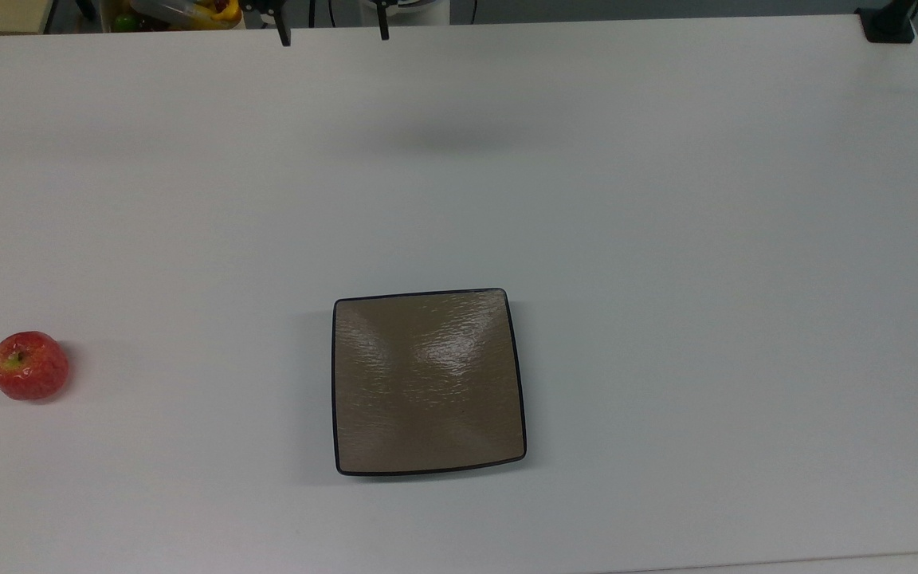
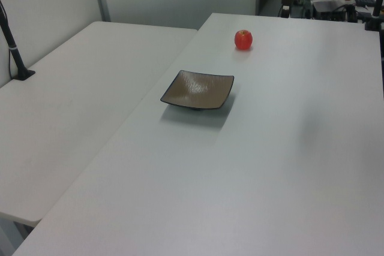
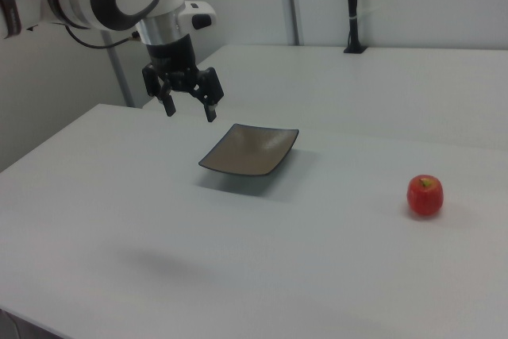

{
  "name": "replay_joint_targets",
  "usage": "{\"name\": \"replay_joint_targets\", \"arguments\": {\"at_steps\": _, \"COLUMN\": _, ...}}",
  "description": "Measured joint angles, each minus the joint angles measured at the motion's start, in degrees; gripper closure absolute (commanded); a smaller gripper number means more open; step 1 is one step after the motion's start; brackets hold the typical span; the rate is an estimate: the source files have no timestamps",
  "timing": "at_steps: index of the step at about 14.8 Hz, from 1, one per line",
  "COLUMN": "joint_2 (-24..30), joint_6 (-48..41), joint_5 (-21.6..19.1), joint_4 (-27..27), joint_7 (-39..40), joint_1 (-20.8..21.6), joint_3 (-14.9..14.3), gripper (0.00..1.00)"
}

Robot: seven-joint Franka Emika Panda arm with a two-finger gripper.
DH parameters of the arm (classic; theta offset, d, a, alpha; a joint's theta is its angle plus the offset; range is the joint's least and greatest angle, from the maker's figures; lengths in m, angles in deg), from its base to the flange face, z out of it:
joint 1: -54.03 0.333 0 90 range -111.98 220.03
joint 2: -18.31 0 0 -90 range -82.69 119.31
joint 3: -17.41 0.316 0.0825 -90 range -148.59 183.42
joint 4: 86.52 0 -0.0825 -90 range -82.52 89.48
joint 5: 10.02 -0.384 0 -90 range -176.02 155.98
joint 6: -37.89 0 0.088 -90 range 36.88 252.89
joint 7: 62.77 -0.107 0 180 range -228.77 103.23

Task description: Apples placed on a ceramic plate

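1. The apple (image 1: 29, 366) sits on the counter (image 1: 666, 199) at the top view's left, well apart from the plate (image 1: 428, 382).
2. The gripper (image 3: 189, 106) hangs high over the counter, fingers apart, holding nothing.

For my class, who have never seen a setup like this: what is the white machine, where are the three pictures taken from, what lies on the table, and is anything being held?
The white machine is a robot arm; at its end is a black gripper with two fingers, which work like a thumb and forefinger. In the right view it hangs in the air above the white table, fingers apart, holding nothing. One picture looks straight down on the table, and the other two look across it from opposite sides. Two things lie on the table: a square brown plate with a dark rim, nothing on it, and a small red apple. The apple sits well apart from the plate, far towards the top view's left. The job is to put the apple on the plate; that is not yet done.
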Motion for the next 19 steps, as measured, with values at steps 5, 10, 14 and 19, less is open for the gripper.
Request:
{"name": "replay_joint_targets", "arguments": {"at_steps": 5, "joint_2": 0.0, "joint_6": -2.7, "joint_5": 0.0, "joint_4": 0.1, "joint_7": 3.9, "joint_1": -0.5, "joint_3": 0.0, "gripper": 0.0}}
{"name": "replay_joint_targets", "arguments": {"at_steps": 10, "joint_2": -0.2, "joint_6": -2.7, "joint_5": 0.1, "joint_4": -0.5, "joint_7": 6.3, "joint_1": -2.4, "joint_3": 0.0, "gripper": 0.0}}
{"name": "replay_joint_targets", "arguments": {"at_steps": 14, "joint_2": -2.7, "joint_6": -2.7, "joint_5": 0.1, "joint_4": -4.6, "joint_7": 11.2, "joint_1": -6.9, "joint_3": -0.4, "gripper": 0.0}}
{"name": "replay_joint_targets", "arguments": {"at_steps": 19, "joint_2": -10.9, "joint_6": 1.5, "joint_5": 0.1, "joint_4": -13.0, "joint_7": 13.6, "joint_1": -12.4, "joint_3": -1.2, "gripper": 0.0}}
